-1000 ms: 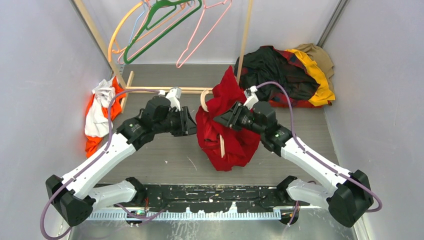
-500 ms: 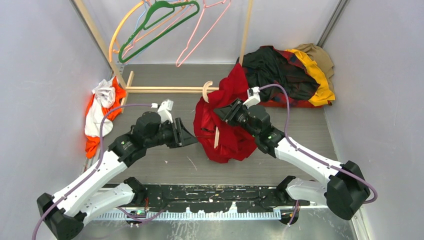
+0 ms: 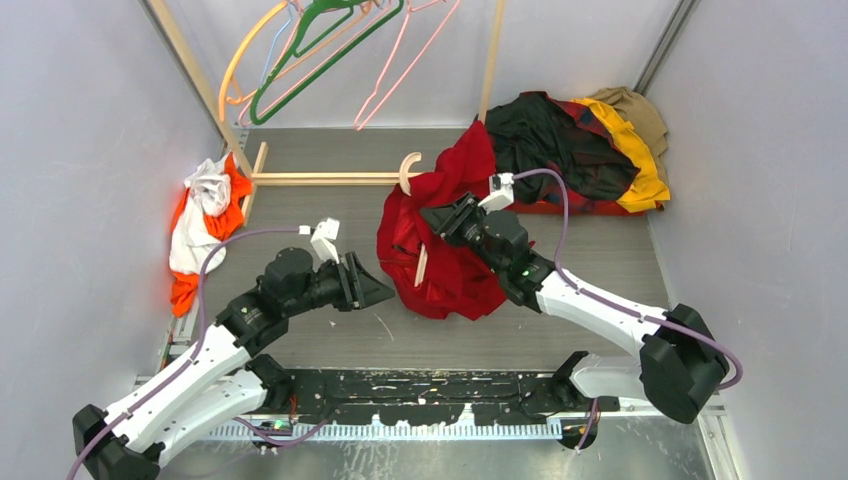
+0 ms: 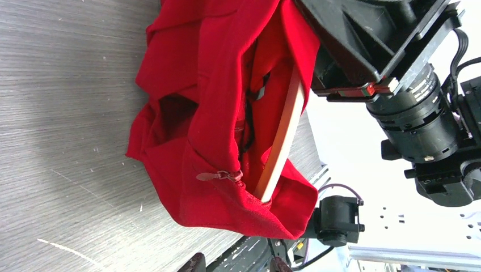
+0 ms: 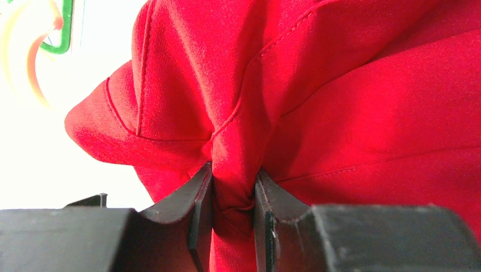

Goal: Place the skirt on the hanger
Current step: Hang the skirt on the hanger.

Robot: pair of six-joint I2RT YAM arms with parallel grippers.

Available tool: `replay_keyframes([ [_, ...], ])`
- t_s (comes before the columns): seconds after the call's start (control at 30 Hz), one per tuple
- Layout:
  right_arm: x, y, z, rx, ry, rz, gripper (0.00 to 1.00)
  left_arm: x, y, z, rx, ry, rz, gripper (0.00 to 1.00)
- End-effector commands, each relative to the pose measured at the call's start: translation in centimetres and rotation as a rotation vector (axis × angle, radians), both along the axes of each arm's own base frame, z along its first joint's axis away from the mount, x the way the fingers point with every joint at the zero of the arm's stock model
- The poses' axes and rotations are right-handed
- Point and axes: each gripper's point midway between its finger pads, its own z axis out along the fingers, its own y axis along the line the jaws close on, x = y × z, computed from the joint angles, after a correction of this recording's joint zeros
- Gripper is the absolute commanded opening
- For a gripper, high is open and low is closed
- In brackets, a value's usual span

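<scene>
Currently pinching a bunched fold of skirt [image 5: 317, 113] with right pincer [image 5: 232, 190], jaws narrow on the cloth. Holding left pincer [image 3: 376, 289] partly open and empty, near skirt's left side, not touching. Finding skirt mid-worktop [image 3: 450, 340], wrapped around hanger [image 4: 282, 133], hook poking out toward far edge.

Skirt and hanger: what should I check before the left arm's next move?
1. Right gripper hold on the skirt: ok, jaws pinch a fold.
2. Left gripper free: ok, open, empty, apart from the skirt.
3. Hanger in the skirt: ok, one arm runs inside the fabric; the hook pokes out at the far side.
4. Hanger's other arm seated: cannot tell, hidden by fabric.
5. Skirt hanging flat: not ok, bunched in a heap.
</scene>
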Motion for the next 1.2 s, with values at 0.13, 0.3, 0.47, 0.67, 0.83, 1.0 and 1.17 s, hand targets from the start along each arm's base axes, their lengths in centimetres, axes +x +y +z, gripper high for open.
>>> replay_keyframes([
  [0.13, 0.9, 0.3, 10.3, 0.181, -0.237, -0.039, 0.01, 0.8, -1.5, 1.8, -0.108, -0.167, -0.037, 0.45],
  [0.3, 0.3, 0.6, 10.6, 0.194, -0.235, -0.004, 0.01, 1.5, -0.9, 2.0, -0.109, -0.28, -0.007, 0.45],
  [0.47, -0.6, 0.7, 10.9, 0.2, -0.227, 0.032, 0.01, 2.4, -0.7, 2.3, -0.072, -0.35, 0.011, 0.44],
  [0.67, -1.9, 0.6, 11.2, 0.233, -0.216, 0.074, 0.01, 3.3, -0.8, 3.2, -0.065, -0.423, 0.017, 0.45],
  [0.83, -2.8, 0.8, 11.6, 0.262, -0.203, 0.12, 0.01, 3.7, -1.3, 3.6, -0.074, -0.454, 0.009, 0.44],
  [1.0, -3.5, 1.0, 11.3, 0.274, -0.183, 0.151, 0.01, 3.5, -1.5, 4.7, -0.101, -0.487, -0.007, 0.43],
  [1.17, -3.8, 1.0, 10.5, 0.279, -0.164, 0.16, 0.01, 2.8, -2.0, 6.6, -0.167, -0.532, -0.042, 0.4],
])
